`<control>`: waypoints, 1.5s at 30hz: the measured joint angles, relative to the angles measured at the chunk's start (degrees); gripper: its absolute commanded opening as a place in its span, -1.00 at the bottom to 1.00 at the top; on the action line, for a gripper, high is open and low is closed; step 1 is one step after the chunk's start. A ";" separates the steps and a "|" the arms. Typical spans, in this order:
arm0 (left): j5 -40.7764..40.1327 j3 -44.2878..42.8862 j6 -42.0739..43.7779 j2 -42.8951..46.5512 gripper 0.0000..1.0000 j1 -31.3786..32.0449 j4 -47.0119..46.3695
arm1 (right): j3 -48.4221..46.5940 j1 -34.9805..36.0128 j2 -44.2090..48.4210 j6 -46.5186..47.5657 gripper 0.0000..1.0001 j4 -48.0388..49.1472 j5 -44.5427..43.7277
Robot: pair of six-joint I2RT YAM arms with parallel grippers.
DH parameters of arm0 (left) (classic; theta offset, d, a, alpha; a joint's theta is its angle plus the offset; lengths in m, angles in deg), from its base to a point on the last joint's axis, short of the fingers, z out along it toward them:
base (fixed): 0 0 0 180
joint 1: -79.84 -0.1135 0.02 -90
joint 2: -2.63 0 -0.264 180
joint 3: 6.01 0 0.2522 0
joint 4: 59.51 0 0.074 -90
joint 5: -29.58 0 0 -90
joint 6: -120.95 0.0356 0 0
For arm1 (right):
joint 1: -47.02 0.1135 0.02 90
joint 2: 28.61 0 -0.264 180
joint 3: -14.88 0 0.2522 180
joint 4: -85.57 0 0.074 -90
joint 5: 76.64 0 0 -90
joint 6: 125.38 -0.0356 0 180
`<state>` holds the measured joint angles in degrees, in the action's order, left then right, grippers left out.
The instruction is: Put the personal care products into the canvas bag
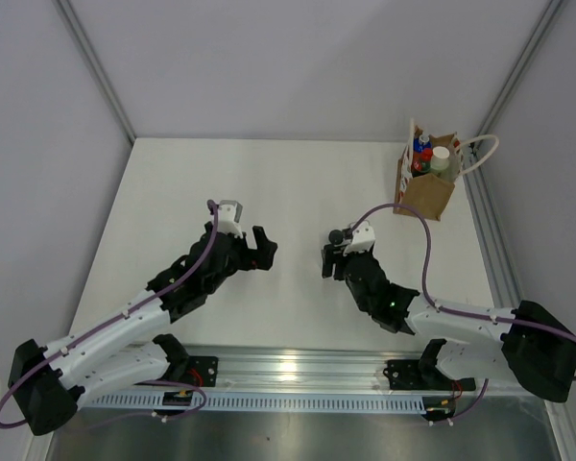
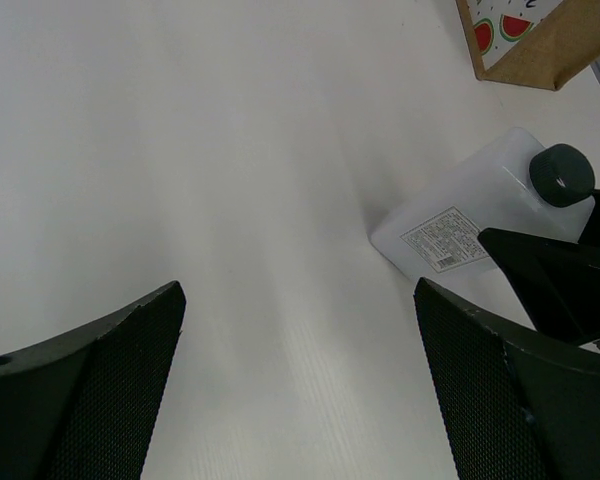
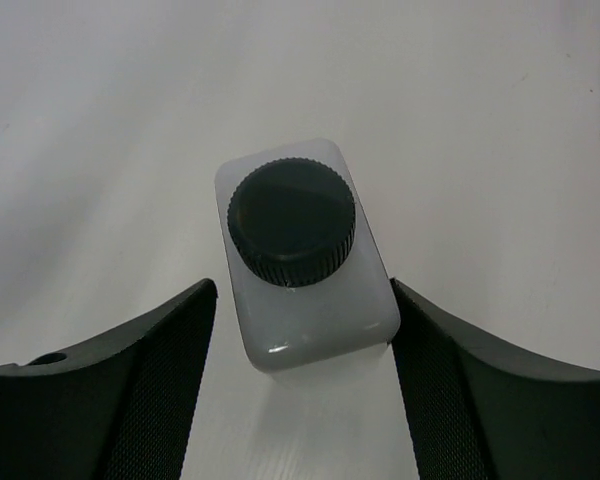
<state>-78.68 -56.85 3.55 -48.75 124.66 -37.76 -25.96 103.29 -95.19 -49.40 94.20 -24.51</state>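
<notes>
The clear square bottle [image 3: 310,310] with a black cap [image 3: 292,221] sits between the fingers of my right gripper [image 3: 305,300], cap facing the wrist camera. The right finger touches its corner; a gap remains on the left side. From the left wrist the same bottle [image 2: 460,215] shows its label. In the top view its cap [image 1: 338,235] is mid-table by my right gripper [image 1: 333,257]. The canvas bag [image 1: 425,190] stands at the far right, holding the orange-red bottle [image 1: 421,154] and the olive-green bottle [image 1: 440,159]. My left gripper [image 1: 264,248] is open and empty, left of the clear bottle.
White cord handles [image 1: 480,154] stick out of the bag toward the right wall rail. The table's right edge runs close behind the bag. My right gripper's fingers [image 2: 560,285] show at the right of the left wrist view.
</notes>
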 measured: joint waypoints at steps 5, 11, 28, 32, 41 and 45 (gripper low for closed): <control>0.04 0.00 0.00 -0.02 0.99 0.00 -0.02 | 0.02 -2.91 -1.27 1.86 0.44 3.96 5.60; 0.46 0.00 0.00 -0.61 0.99 0.00 -0.17 | 0.13 -5.97 -3.15 2.75 0.43 7.76 10.29; 0.74 0.00 0.02 -1.51 0.98 0.00 -0.24 | 1.92 -6.36 -10.80 4.83 -1.00 14.58 11.52; 0.70 0.00 0.04 -1.73 0.98 0.00 -0.94 | 0.33 -6.67 -7.82 7.37 -1.00 7.63 10.12; 0.74 0.02 0.70 -7.74 0.99 0.00 -3.74 | -16.20 -19.85 5.66 14.16 -1.00 -10.05 9.20; 2.40 0.02 0.72 -9.16 0.99 0.00 -3.72 | -24.13 -30.45 8.28 15.82 -1.00 -10.34 8.39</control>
<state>-76.28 -56.83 4.27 -57.91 124.66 -41.48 -50.09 72.84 -86.91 -33.58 83.87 -16.12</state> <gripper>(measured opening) 0.993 0.511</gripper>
